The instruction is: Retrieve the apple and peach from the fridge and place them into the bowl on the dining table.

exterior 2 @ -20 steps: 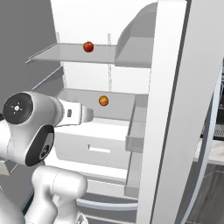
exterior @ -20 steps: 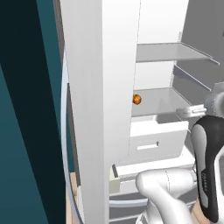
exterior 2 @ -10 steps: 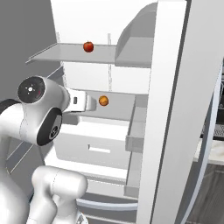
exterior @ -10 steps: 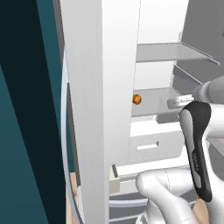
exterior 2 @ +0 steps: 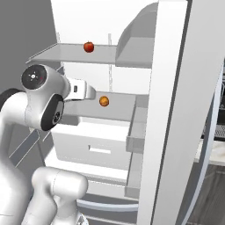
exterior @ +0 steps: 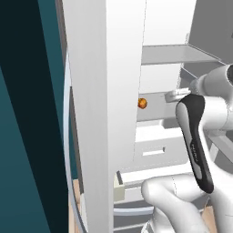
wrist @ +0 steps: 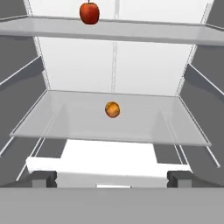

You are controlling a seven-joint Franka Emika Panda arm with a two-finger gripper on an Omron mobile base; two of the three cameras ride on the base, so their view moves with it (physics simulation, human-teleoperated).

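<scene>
The gripper (wrist: 112, 177) is inside the open fridge (exterior 2: 176, 110), jaws spread wide and holding nothing. The peach (wrist: 112, 109) sits near the middle of the lower glass shelf (wrist: 57, 122), straight ahead; the apple (wrist: 89, 12) rests on the upper shelf (wrist: 144, 31), slightly left of its middle

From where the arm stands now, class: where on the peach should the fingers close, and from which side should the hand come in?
Grip the peach across its widest middle, coming straight in from the fridge's open front. It is round, so no side is better by shape; it sits alone mid-shelf with bare shelf on both sides for the fingers. The open gripper already faces it, a little high, so a slight lowering probably helps.
</scene>
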